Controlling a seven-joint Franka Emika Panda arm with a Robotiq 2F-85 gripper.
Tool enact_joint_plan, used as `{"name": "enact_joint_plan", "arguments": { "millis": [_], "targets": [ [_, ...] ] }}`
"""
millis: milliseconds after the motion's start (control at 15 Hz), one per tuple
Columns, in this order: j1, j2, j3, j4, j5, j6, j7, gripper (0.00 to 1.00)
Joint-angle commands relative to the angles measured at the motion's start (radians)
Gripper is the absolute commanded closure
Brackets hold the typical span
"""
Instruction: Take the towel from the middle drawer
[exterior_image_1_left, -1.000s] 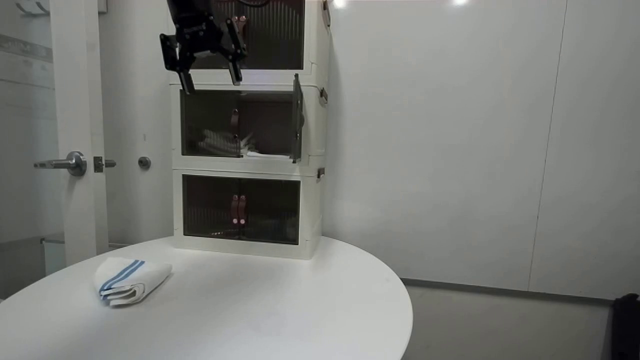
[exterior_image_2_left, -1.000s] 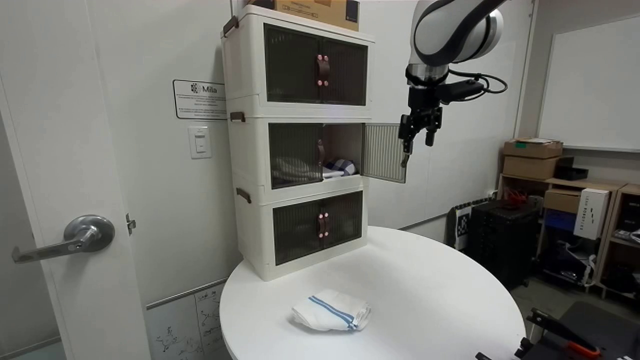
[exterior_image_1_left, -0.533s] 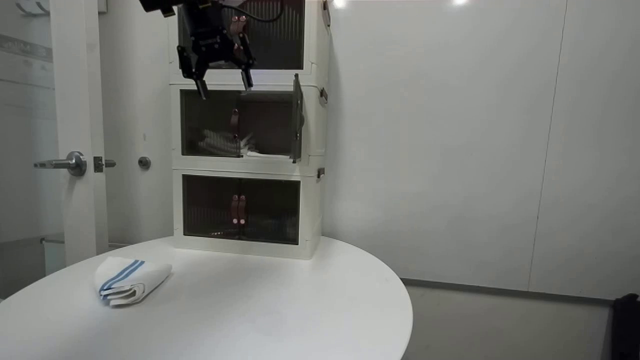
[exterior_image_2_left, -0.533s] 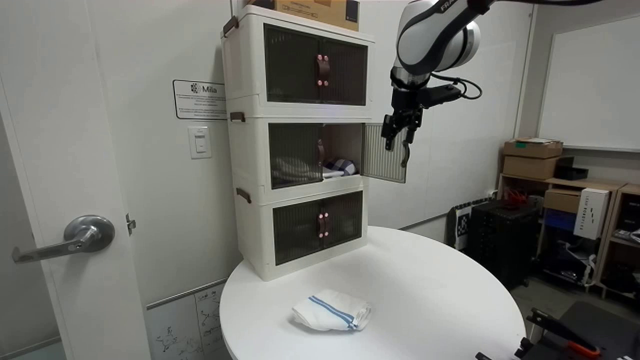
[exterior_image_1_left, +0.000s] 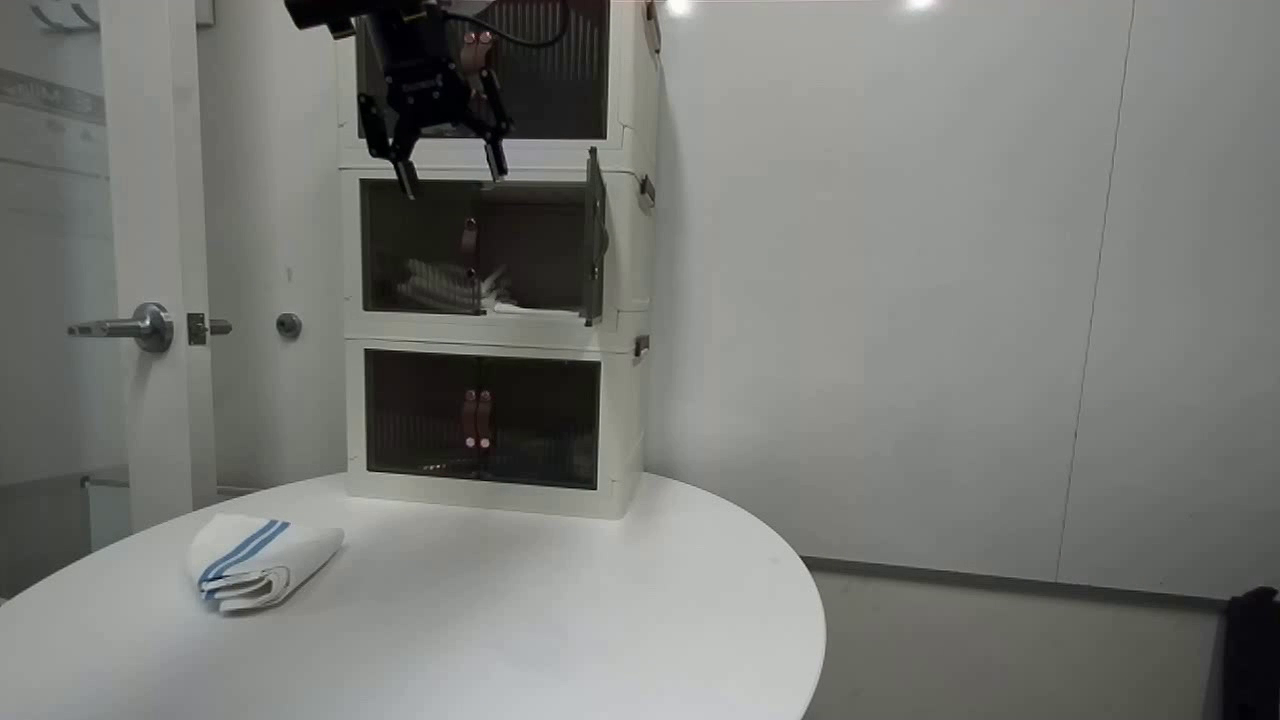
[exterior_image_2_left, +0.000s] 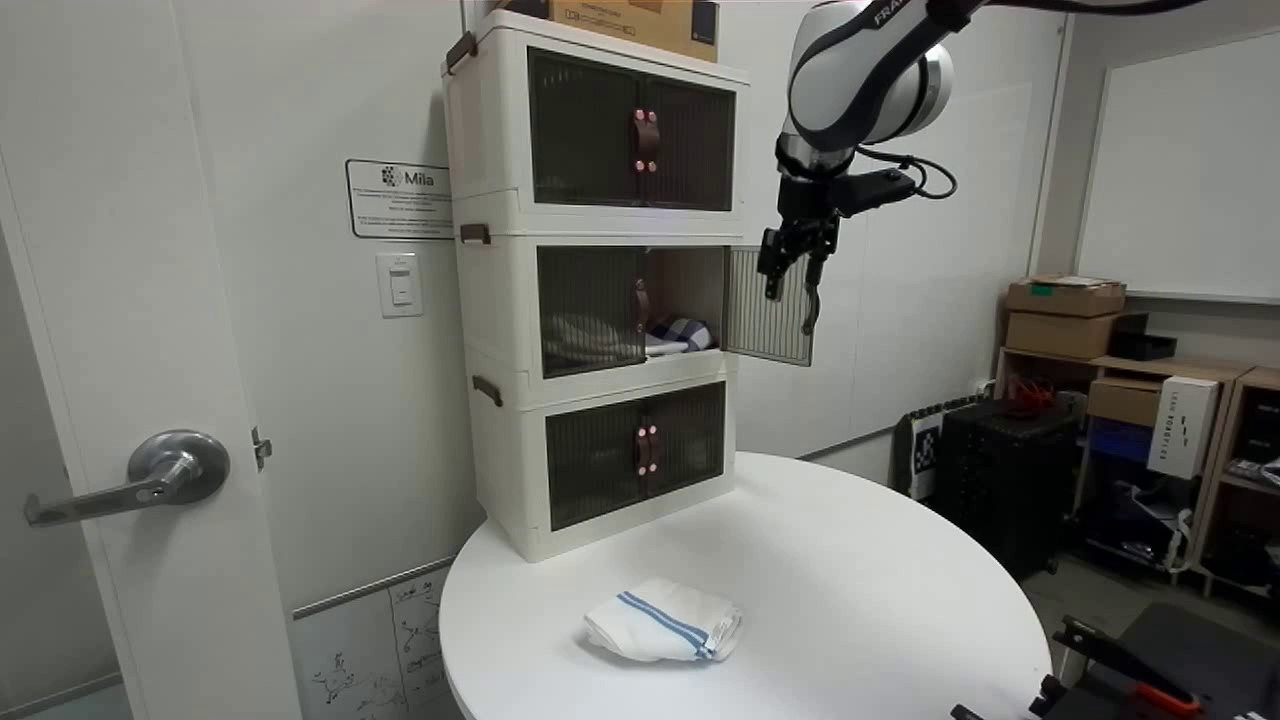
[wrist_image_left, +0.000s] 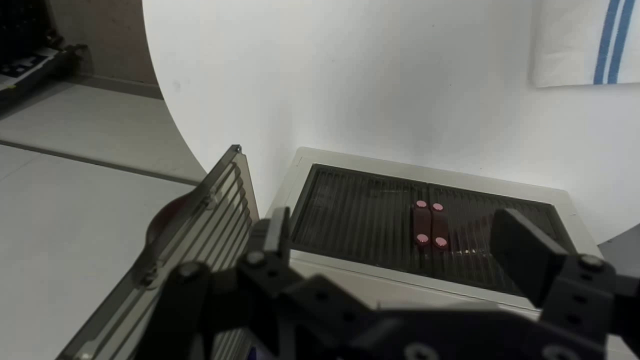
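Observation:
The middle drawer (exterior_image_1_left: 630, 250) (exterior_image_2_left: 500, 310) is a white box with two dark ribbed doors. One door (exterior_image_1_left: 595, 240) (exterior_image_2_left: 765, 300) (wrist_image_left: 215, 220) stands swung open; the other is shut. Inside lie a blue-and-white checked towel (exterior_image_2_left: 690, 333) and white cloth (exterior_image_1_left: 535, 310) (exterior_image_2_left: 663, 347), partly hidden behind the shut door. My gripper (exterior_image_1_left: 452, 183) (exterior_image_2_left: 793, 280) (wrist_image_left: 393, 217) is open and empty, pointing down. It is in front of the cabinet, higher than the towel, near the open door. The towel inside is not clearly visible in the wrist view.
A folded white towel with blue stripes (exterior_image_1_left: 265, 562) (exterior_image_2_left: 660, 622) (wrist_image_left: 575, 45) lies on the round white table (exterior_image_1_left: 560, 620) (exterior_image_2_left: 850, 600) (wrist_image_left: 350, 90). The top box (exterior_image_2_left: 490, 130) and bottom box (exterior_image_1_left: 620, 450) (exterior_image_2_left: 505, 470) (wrist_image_left: 565, 200) have shut doors. A cardboard box (exterior_image_2_left: 640, 28) sits on top.
My open gripper has moved toward the cabinet and the open door, mostly in the first half second. The doors and towels have not moved.

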Motion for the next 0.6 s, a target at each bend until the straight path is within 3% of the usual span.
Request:
{"name": "enact_joint_plan", "arguments": {
  "millis": [0,533],
  "targets": [
    [0.002,0.000,-0.001,0.002,0.000,-0.002,-0.001,0.00],
    [-0.022,0.127,-0.004,0.084,-0.183,0.167,0.080,0.00]
  ]
}}
